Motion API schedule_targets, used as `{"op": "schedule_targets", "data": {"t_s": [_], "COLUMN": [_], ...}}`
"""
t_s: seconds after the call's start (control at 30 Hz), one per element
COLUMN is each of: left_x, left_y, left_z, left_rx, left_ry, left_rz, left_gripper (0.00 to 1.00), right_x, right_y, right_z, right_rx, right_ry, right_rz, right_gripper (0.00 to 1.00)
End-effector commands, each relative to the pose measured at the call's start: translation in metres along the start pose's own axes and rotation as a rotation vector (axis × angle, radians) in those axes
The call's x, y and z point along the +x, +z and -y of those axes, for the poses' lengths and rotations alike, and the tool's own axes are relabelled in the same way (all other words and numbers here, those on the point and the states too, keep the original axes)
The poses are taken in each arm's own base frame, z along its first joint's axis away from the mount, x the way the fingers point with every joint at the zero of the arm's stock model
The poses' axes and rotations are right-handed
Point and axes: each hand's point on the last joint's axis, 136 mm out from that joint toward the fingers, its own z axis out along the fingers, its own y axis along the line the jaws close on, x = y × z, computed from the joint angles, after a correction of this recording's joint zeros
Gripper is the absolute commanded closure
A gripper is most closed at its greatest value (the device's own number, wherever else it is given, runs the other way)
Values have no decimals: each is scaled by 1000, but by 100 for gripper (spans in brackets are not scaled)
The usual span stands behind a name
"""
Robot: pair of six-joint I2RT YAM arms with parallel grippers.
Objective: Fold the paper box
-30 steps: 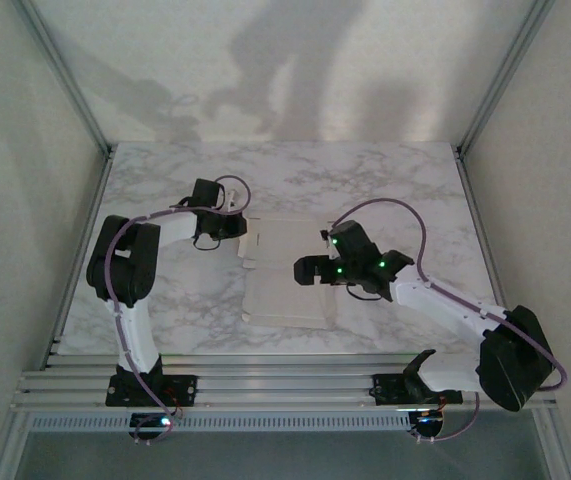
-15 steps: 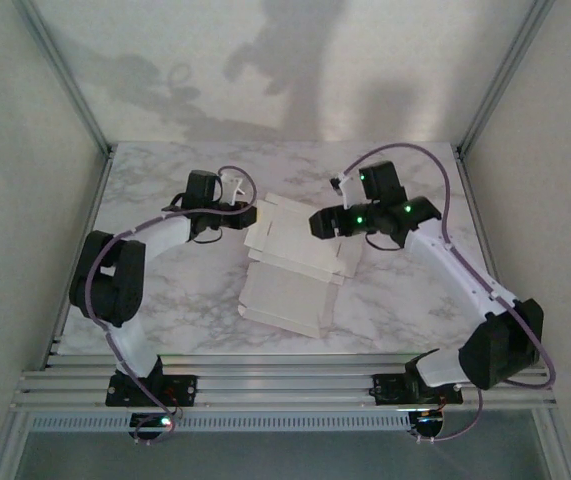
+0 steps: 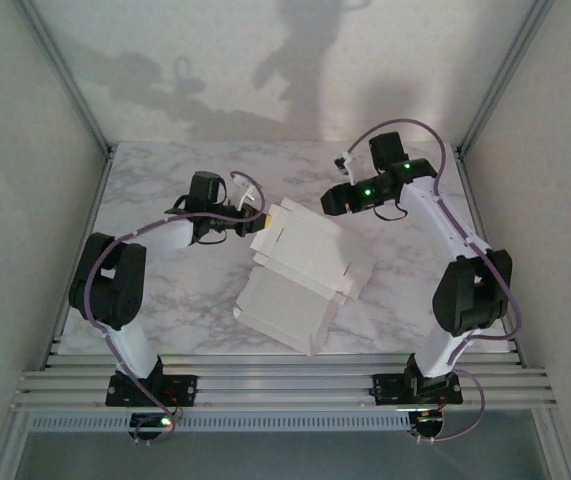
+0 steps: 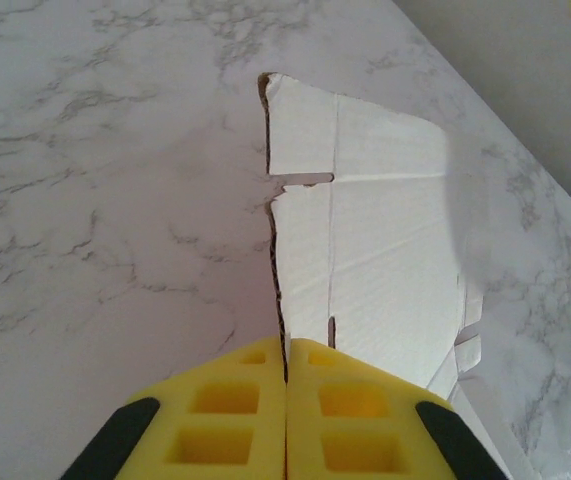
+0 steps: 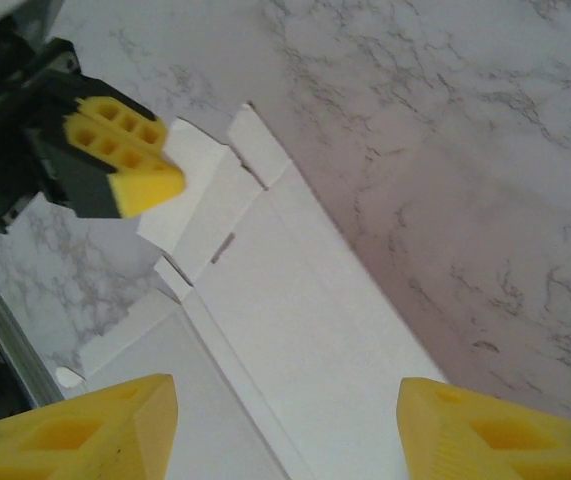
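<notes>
The paper box [image 3: 300, 275] is an unfolded off-white cardboard sheet with flaps, lying skewed in the middle of the marble table [image 3: 165, 300]. My left gripper [image 3: 258, 215] is shut on the edge of its far left flap, and that corner is raised. In the left wrist view the yellow pads [image 4: 235, 410] pinch the paper box [image 4: 375, 250] edge-on. My right gripper [image 3: 333, 200] hovers open beyond the box's far right corner, apart from it. From the right wrist, the paper box [image 5: 295, 320] lies below the open right gripper [image 5: 285, 430], with the left gripper [image 5: 125, 165] at the flap.
Aluminium frame posts [image 3: 70, 80] and white walls enclose the table. A rail [image 3: 265, 385] runs along the near edge by the arm bases. Bare marble [image 3: 415, 300] lies right of the box, and bare marble [image 3: 295, 165] also lies behind it.
My right arm has swung from over the box's middle to the far right and its jaws have narrowed. The box has turned and its far left corner has risen in the left gripper.
</notes>
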Motion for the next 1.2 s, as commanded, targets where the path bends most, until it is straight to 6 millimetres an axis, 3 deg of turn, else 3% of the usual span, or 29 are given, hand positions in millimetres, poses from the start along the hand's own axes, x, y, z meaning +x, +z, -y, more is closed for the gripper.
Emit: {"op": "schedule_targets", "data": {"t_s": [0.0,0.3,0.87,1.17], "left_x": [-7,-1,-4,-7], "left_y": [0,2,8,13], "left_z": [18,26,29,24], "left_rx": [76,117,164,164], "left_ry": [99,119,120,111], "left_rz": [17,-5,-10,-14], "left_gripper": [93,92,92,92], "right_x": [0,1,15,24], "right_y": [4,27,57,59], "right_z": [3,15,9,2], "right_rx": [-33,-60,-128,-109], "right_ry": [-12,1,18,8], "right_rz": [-19,-29,-83,-108], "right_gripper": [41,40,41,51]}}
